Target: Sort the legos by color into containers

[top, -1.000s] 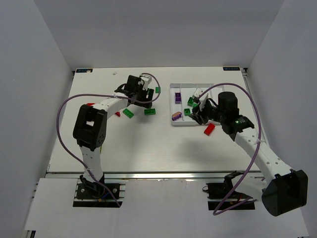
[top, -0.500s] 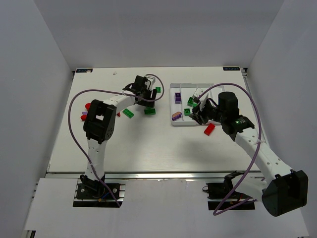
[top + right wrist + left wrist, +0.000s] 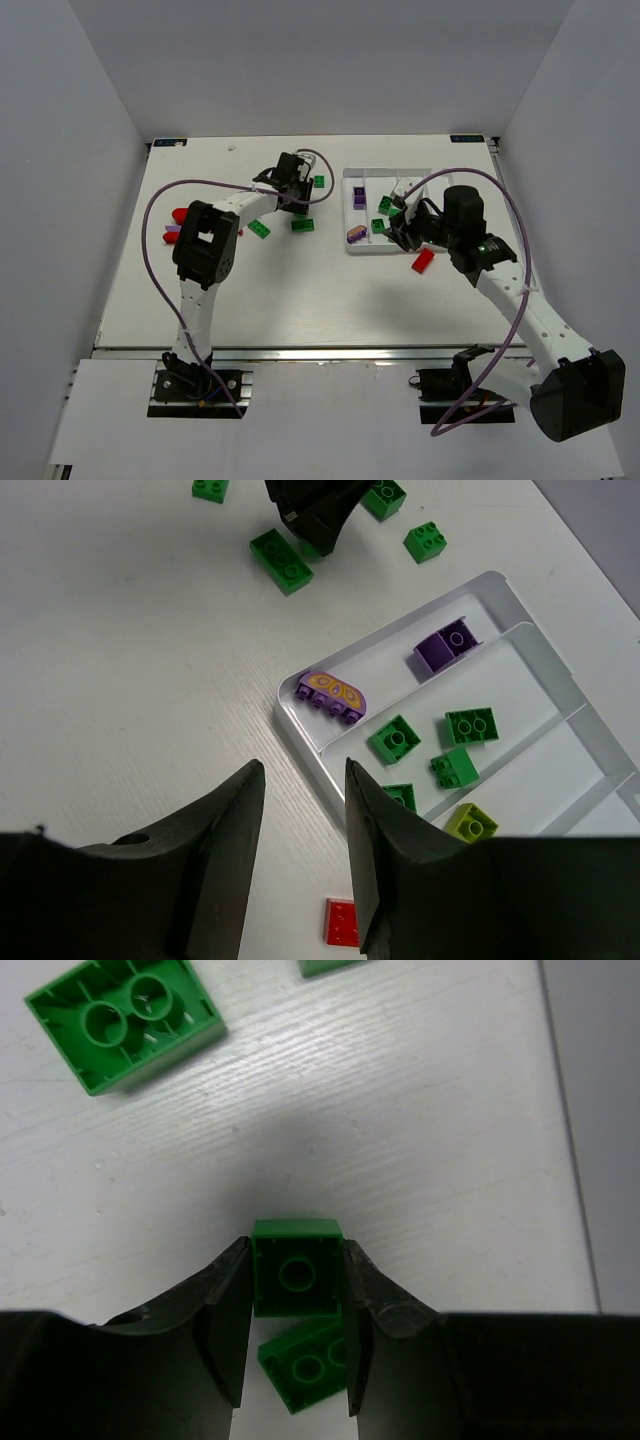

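Observation:
In the left wrist view my left gripper [image 3: 296, 1252] is shut on a small square green lego [image 3: 296, 1278], both pads against its sides. A second green lego [image 3: 310, 1368] lies on the table under the jaws. From above, that gripper [image 3: 293, 190] is left of the white tray [image 3: 350, 248]. My right gripper [image 3: 302, 775] hangs open and empty over the tray's near corner [image 3: 288, 715]. The first compartment holds two purple legos [image 3: 333, 697], the second several green ones [image 3: 397, 739], the third a yellow-green one [image 3: 471, 822].
Loose green legos lie around the left gripper [image 3: 318, 181] [image 3: 302, 225] [image 3: 260, 229]. Red legos [image 3: 180, 214] and a purple one [image 3: 170, 236] sit at the left by the left arm's elbow. A red lego [image 3: 423, 261] lies just outside the tray's near edge.
My left gripper slid right over the green legos and closed on the small square one. The right arm has hardly moved.

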